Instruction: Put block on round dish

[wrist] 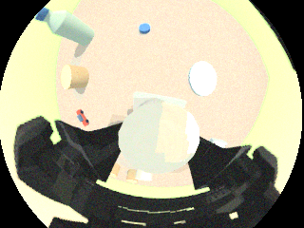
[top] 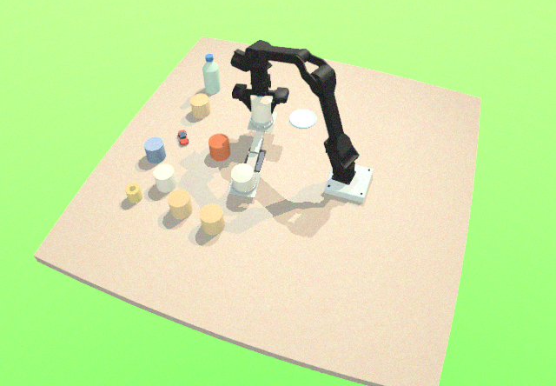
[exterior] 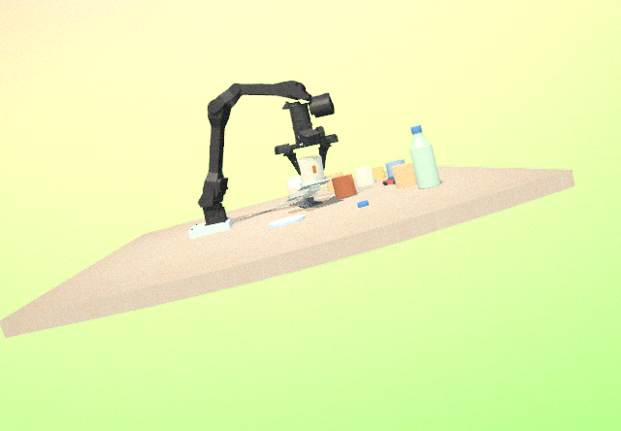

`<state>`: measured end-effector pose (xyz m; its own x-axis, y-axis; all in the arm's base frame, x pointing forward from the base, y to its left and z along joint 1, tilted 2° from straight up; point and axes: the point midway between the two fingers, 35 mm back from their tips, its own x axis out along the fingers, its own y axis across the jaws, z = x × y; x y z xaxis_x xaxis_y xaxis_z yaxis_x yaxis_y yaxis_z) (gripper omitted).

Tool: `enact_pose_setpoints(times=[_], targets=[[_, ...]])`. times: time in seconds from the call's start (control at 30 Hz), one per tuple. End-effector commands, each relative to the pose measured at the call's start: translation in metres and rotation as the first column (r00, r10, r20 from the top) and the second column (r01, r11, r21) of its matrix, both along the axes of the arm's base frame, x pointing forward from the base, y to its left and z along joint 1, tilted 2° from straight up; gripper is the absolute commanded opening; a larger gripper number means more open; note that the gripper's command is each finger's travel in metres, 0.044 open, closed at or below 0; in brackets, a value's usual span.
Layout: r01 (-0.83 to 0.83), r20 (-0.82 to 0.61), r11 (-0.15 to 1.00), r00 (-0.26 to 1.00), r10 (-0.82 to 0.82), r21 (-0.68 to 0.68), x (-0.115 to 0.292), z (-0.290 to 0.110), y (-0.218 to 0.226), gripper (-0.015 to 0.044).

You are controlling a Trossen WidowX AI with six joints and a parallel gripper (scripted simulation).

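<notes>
Item: pincer (top: 260,98), clenched on the far cup (top: 261,109) from above, jaws on opposite sides of its wall, so that the cup can go straight up without tipping.

Item: far cup, white, raised off its end of the balance (top: 256,148); in the exterior view an orange patch (a mark on the cup) shows on its side; the block is not yet in view.

Item: near cup (top: 242,177), white, standing on the other end of the balance, untouched and well apart from the arm, as it must not be moved.

Item: round dish (top: 302,118), white, flat on the bench (top: 314,256), just beside the held cup toward the arm's base; nothing lies on it, and the cup is not above it.

Item: bystanders: bottle (top: 210,75), orange cylinder (top: 219,147), blue cylinder (top: 155,149), all apart from the balance.
</notes>
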<state>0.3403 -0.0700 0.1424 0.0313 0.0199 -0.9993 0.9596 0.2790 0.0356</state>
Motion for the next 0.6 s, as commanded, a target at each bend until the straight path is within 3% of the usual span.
enact_pose_setpoints(times=[0.0,0.57], targets=[[0.015,0.039,1.000,0.999,-0.014,-0.026,0.006,0.014,-0.008,0.0000],[0.015,0.039,1.000,0.999,-0.014,-0.026,0.002,0.037,-0.008,0.0000]])
